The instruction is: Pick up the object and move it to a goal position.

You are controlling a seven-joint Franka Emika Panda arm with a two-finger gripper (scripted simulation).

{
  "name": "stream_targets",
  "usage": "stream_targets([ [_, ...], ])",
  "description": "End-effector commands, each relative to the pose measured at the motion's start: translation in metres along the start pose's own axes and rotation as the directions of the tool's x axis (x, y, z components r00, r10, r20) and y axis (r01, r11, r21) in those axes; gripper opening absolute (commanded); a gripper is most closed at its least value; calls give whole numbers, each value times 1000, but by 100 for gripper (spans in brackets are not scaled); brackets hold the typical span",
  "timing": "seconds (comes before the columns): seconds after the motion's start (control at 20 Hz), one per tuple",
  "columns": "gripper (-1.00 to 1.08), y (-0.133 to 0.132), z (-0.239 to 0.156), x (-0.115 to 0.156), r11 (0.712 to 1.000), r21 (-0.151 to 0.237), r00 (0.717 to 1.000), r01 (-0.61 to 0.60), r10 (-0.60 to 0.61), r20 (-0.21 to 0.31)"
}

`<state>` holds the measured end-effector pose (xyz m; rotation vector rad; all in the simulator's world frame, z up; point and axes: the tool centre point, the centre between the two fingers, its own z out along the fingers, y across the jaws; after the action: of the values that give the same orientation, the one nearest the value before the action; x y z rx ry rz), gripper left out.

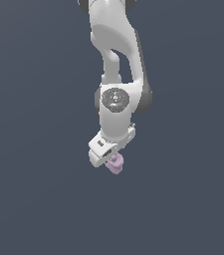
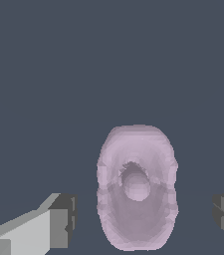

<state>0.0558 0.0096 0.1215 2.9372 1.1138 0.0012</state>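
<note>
The object is a small pale lilac-pink lumpy thing with a hollow top. In the exterior view it sits just under the white gripper, partly covered by it. In the wrist view the object lies between the two grey fingertips, with clear gaps on both sides. The gripper is open around the object and does not touch it. The hollow faces the wrist camera.
The white arm comes down from the top of the exterior view. The ground is a plain dark blue-grey surface. No goal marker shows.
</note>
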Motion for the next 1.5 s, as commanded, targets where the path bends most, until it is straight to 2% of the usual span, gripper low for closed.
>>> stream_targets([
  [0.0, 100, 0, 5, 0, 1000, 1, 1000, 1, -1, 1],
  [0.4, 100, -1, 44, -1, 1000, 1, 1000, 4, -4, 1],
  [0.7, 100, 0, 49, 0, 1000, 1, 1000, 4, -4, 1],
  [0.75, -100, 0, 49, 0, 1000, 1, 1000, 4, -4, 1],
  [1.45, -100, -1, 46, -2, 1000, 1, 1000, 4, -4, 1],
])
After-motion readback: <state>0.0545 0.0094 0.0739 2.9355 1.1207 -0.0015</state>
